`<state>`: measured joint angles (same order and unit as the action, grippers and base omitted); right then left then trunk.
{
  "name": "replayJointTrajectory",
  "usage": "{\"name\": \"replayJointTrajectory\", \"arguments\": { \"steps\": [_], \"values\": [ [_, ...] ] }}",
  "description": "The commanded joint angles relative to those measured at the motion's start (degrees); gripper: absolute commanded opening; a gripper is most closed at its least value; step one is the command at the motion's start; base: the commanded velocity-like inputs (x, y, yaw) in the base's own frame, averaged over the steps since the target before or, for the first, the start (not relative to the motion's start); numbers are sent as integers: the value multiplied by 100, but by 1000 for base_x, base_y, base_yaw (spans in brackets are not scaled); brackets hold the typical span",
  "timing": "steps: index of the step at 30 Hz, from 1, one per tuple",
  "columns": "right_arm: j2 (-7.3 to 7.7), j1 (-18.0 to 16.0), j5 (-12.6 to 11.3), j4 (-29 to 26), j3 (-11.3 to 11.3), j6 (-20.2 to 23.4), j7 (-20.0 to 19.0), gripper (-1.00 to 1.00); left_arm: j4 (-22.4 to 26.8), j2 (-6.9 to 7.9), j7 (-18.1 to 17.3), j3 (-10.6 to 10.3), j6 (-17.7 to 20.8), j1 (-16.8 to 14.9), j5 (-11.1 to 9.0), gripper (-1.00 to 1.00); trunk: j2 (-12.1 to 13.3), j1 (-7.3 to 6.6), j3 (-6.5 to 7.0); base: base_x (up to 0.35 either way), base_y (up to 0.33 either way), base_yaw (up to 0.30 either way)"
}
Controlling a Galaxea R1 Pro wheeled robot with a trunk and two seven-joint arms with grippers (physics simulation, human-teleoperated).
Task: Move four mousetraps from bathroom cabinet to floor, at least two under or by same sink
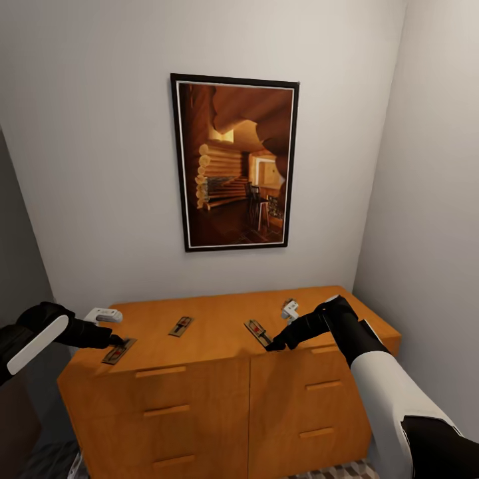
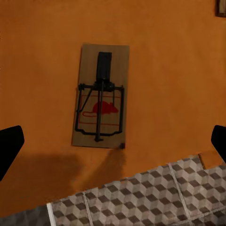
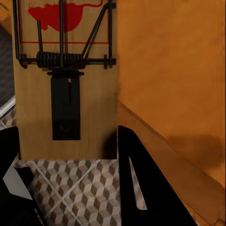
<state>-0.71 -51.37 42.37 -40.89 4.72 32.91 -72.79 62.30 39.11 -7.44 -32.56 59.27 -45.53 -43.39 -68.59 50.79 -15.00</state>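
Two mousetraps lie on top of the orange-brown cabinet (image 1: pixel 199 379): one at the left front (image 1: pixel 118 350), one in the middle (image 1: pixel 181 326); a third is held up right of centre (image 1: pixel 257 330). My left gripper (image 1: pixel 122 342) hovers open over the left mousetrap (image 2: pixel 100 96), its fingertips (image 2: pixel 10 143) wide apart on either side. My right gripper (image 1: pixel 275 345) is shut on the near end of the right mousetrap (image 3: pixel 66 80), which overhangs the cabinet's front edge; a finger (image 3: pixel 141 188) presses its side. Cube-patterned bathroom floor (image 3: pixel 80 193) lies below. The sink is out of view.
Two small white objects rest on the cabinet top, one at the left (image 1: pixel 103 315) and one at the right rear (image 1: pixel 290 309). A framed picture (image 1: pixel 234 163) hangs above. A wall (image 1: pixel 432 199) closes in on the right. Floor tiles (image 1: pixel 346 471) lie at the cabinet's foot.
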Motion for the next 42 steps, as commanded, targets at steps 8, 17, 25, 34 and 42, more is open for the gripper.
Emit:
{"name": "replayJointTrajectory", "arguments": {
  "steps": [8,17,25,34,42],
  "values": [
    [-8,-5,35,-7,29,67,-34,-100,2,8,-58,-13,5,-9,59,100,-5,3,-8,118,0,0],
    [-8,-5,35,-7,29,67,-34,-100,2,18,-61,-13,5,-9,59,100,-5,3,-8,15,0,0],
    [-66,-5,35,-7,29,74,-40,-100,-4,23,-64,-13,5,-9,59,100,-5,3,-8,2,0,0],
    [-147,-5,32,-159,31,136,-59,-100,-7,21,-64,-13,5,-9,52,100,-5,3,-8,0,0,0],
    [-163,2,13,-718,43,629,-87,-100,-11,18,-64,-13,5,-9,50,100,-5,3,-8,0,0,0]
  ]
}}
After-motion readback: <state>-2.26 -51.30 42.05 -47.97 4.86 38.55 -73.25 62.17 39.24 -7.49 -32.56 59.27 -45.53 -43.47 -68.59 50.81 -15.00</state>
